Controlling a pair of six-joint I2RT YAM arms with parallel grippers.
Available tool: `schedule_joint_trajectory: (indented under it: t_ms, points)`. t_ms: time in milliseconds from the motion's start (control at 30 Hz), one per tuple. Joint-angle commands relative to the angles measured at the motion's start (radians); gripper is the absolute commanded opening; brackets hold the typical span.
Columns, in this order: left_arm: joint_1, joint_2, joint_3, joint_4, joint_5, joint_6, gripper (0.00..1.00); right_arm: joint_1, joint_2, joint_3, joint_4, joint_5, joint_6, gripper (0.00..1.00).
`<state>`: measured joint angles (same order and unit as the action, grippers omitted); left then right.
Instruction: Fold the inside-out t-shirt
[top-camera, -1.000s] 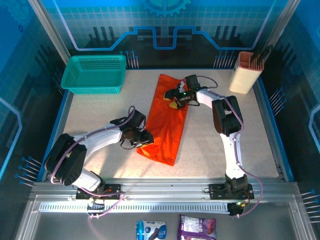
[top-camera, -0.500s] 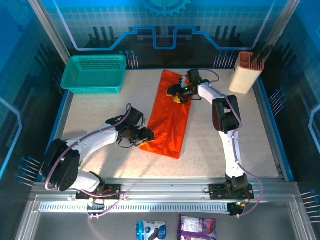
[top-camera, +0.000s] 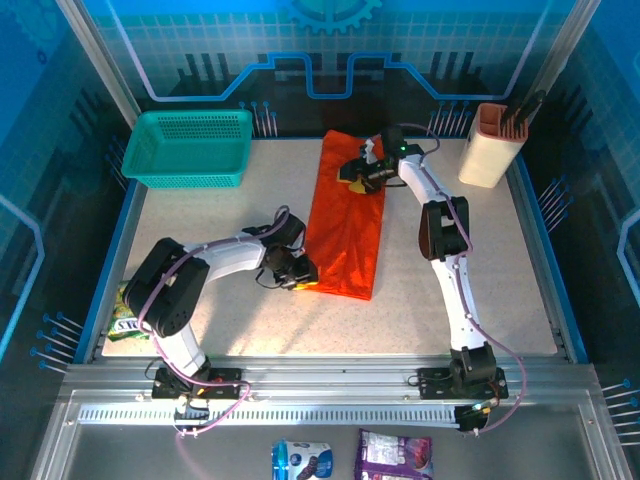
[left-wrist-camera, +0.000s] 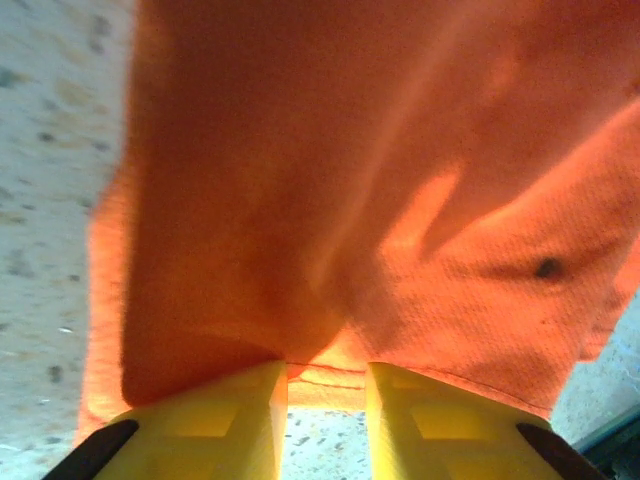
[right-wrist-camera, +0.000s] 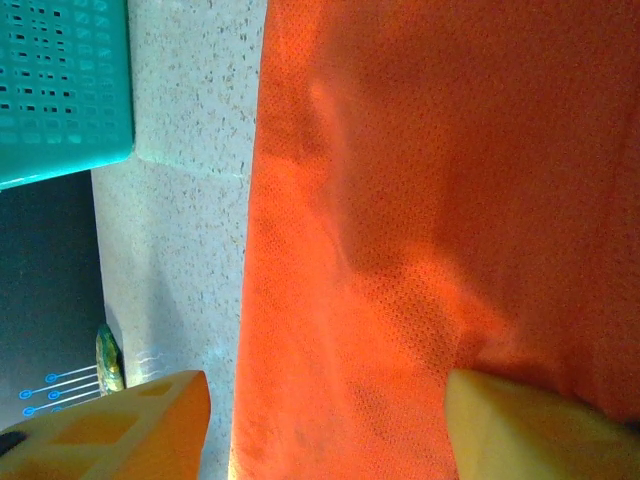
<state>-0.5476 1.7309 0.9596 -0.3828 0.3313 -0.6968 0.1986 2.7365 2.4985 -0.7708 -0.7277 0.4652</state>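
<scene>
The inside-out t-shirt (top-camera: 345, 230) lies on the table as a long orange-red strip that runs from the back edge toward me. My left gripper (top-camera: 303, 277) is at its near left corner. In the left wrist view the shirt (left-wrist-camera: 350, 180) hangs over the yellow fingertips (left-wrist-camera: 240, 400), and the left gripper (left-wrist-camera: 327, 375) shows a narrow gap with the hem across it and table behind. My right gripper (top-camera: 358, 175) rests on the strip's far end. In the right wrist view the right gripper (right-wrist-camera: 328, 390) is wide open across the shirt (right-wrist-camera: 420, 200) and its left edge.
A teal mesh basket (top-camera: 190, 148) (right-wrist-camera: 60, 80) stands at the back left. A beige holder with tools (top-camera: 490, 145) is at the back right. A snack packet (top-camera: 125, 320) lies at the table's left edge. Two more packets (top-camera: 305, 460) (top-camera: 395, 455) lie below the front rail.
The shirt has slid right and swung from a slant to nearly straight. The left gripper moved right with the near corner. The right gripper moved toward the back right.
</scene>
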Motion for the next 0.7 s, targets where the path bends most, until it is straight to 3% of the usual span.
schedule_joint_trajectory:
  t_ms: [0, 233, 400, 667]
  points:
    - [-0.034, -0.025, -0.039, 0.031, 0.054, -0.001, 0.28, 0.009, 0.021, -0.033, -0.095, -0.001, -0.018, 0.64]
    - [-0.085, -0.087, -0.177, 0.153, 0.084, -0.108, 0.26, 0.052, -0.243, -0.261, -0.03, -0.007, 0.006, 0.64]
    - [-0.13, -0.101, -0.203, 0.222, 0.104, -0.162, 0.27, 0.086, -0.48, -0.487, -0.04, 0.102, -0.005, 0.64]
    - [-0.181, -0.15, -0.177, 0.266, 0.121, -0.215, 0.3, 0.149, -0.885, -1.058, 0.074, 0.229, 0.04, 0.59]
